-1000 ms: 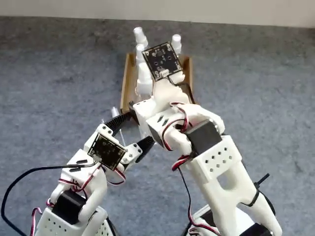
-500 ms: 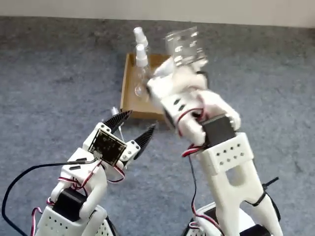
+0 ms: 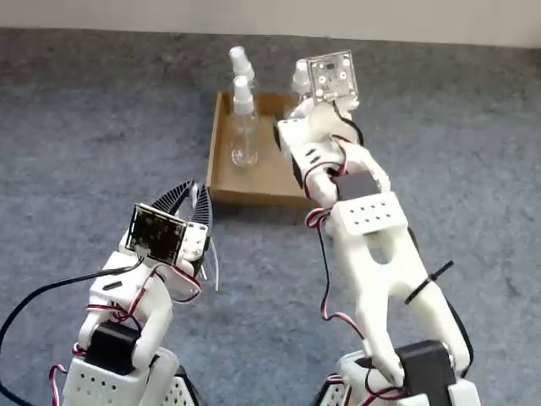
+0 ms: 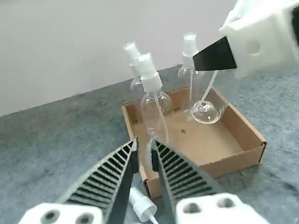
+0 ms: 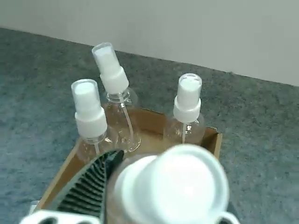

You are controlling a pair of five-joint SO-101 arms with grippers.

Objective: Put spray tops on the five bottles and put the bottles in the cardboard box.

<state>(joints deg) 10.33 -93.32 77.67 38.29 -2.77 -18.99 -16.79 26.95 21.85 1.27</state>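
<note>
From above, the cardboard box [image 3: 221, 152] sits on the grey table [image 3: 93, 127] at 12 o'clock from the two arms. One capped spray bottle stands upright inside near the wall at the box's 9 o'clock side. The rear bottle [image 3: 240, 63] stands inside the box, in the corner at 11 o'clock, and the third bottle [image 3: 300, 74] shows at 1 o'clock, partly behind the right arm [image 3: 372, 224], which stretches over the box. The left pincer [image 3: 193, 201] hangs at 7 o'clock from the box, just short of its near wall, its black fingers almost pressed together. In the left wrist view the same pincer shows only a thin slit between its tips, with nothing caught in it. A loose spray top [image 4: 142, 205] lies on the table beneath it, just outside the box's near corner. Farther off, the right pincer [image 4: 217, 58] pinches the held bottle [image 4: 205, 109], which hangs tilted over the box floor, its round base low and its dip tube visible. In the right wrist view the held bottle's white cap fills the foreground beside one ribbed black finger, with the three capped bottles standing beyond around the far end of the box.
</note>
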